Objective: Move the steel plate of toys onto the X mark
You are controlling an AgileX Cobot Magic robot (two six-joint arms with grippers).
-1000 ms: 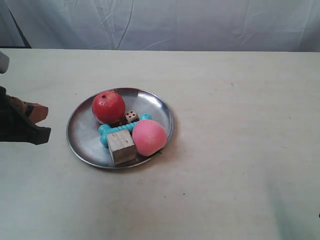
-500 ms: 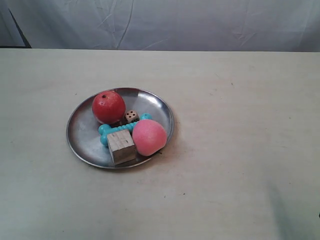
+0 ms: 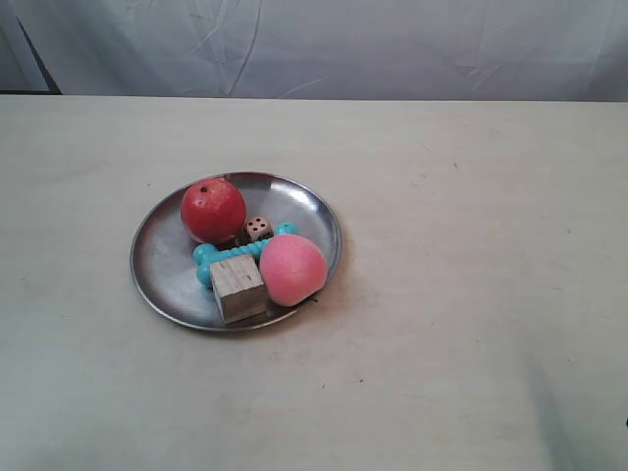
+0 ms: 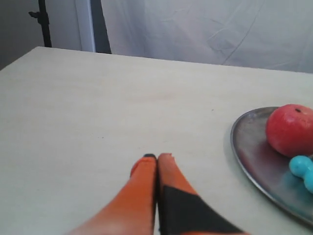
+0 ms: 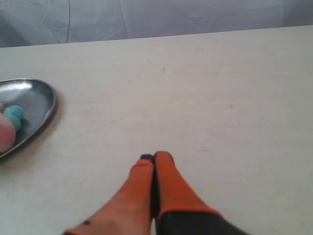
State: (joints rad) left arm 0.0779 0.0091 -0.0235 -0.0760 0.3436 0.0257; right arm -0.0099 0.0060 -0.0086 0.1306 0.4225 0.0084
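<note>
The steel plate (image 3: 162, 265) lies on the table, left of centre in the exterior view. It carries a red apple-like ball (image 3: 212, 210), a small die (image 3: 257, 228), a turquoise bone (image 3: 208, 259), a pale wooden block (image 3: 238, 287) and a pink ball (image 3: 291, 269). I cannot make out the X mark in any view. My left gripper (image 4: 157, 156) is shut with nothing in it, high over bare table beside the plate (image 4: 254, 156). My right gripper (image 5: 154, 156) is also shut and holds nothing, apart from the plate (image 5: 29, 100). Neither arm shows in the exterior view.
The pale table (image 3: 471, 245) stretches wide to the plate's right and front. A grey cloth backdrop (image 3: 324, 44) hangs behind the far edge. A dark stand (image 4: 45, 22) is beyond the table corner in the left wrist view.
The arm at the exterior view's left has pulled out of the frame. The plate and toys have not moved.
</note>
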